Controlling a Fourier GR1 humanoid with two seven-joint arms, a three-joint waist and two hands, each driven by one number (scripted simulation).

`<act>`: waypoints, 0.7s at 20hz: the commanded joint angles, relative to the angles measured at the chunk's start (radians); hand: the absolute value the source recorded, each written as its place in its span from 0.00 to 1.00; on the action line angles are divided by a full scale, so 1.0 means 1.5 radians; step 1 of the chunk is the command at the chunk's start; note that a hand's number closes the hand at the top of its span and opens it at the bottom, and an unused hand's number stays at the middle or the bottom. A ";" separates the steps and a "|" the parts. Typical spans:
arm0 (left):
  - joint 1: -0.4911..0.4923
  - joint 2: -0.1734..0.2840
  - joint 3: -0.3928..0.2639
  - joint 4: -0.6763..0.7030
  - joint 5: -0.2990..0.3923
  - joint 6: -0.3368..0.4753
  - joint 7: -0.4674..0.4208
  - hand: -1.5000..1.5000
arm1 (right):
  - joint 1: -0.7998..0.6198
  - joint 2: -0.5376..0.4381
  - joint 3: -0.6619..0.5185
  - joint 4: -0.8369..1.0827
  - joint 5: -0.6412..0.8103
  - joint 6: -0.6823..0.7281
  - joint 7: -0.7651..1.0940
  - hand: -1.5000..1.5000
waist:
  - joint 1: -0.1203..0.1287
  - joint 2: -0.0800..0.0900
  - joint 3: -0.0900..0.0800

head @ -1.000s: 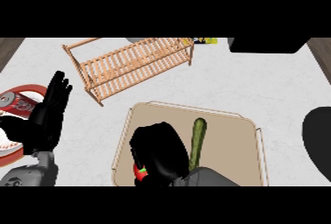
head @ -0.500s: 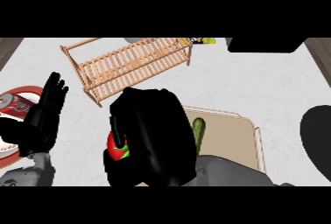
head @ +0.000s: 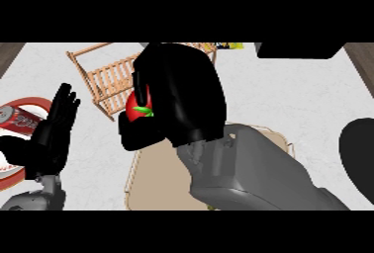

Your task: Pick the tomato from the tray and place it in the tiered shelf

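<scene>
Right now my right hand [head: 179, 94] is curled round the round red tomato with its green stalk [head: 139, 107], lifted clear of the flat beige tray [head: 150, 173]. From where I sit, the slatted light-wood tiered shelf [head: 110, 81] lies just beyond and slightly left of the tomato, its long axis running left to right, slightly askew. The tomato's stalk points rightward, into my palm. My left hand [head: 55, 126] rests open at the left, fingers up.
</scene>
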 commanded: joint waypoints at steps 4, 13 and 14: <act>0.002 0.004 0.021 0.002 0.013 -0.015 -0.015 0.50 | -0.044 0.003 -0.044 0.183 0.006 -0.111 -0.075 1.00 | 0.007 0.002 0.000; -0.034 -0.017 0.009 0.052 -0.018 0.003 -0.019 0.50 | -0.083 0.004 -0.067 0.403 -0.051 -0.265 -0.262 1.00 | 0.009 0.006 0.000; 0.030 -0.006 0.010 0.007 -0.003 -0.026 -0.053 0.50 | -0.099 0.004 -0.069 0.432 -0.055 -0.275 -0.255 1.00 | 0.014 0.004 0.000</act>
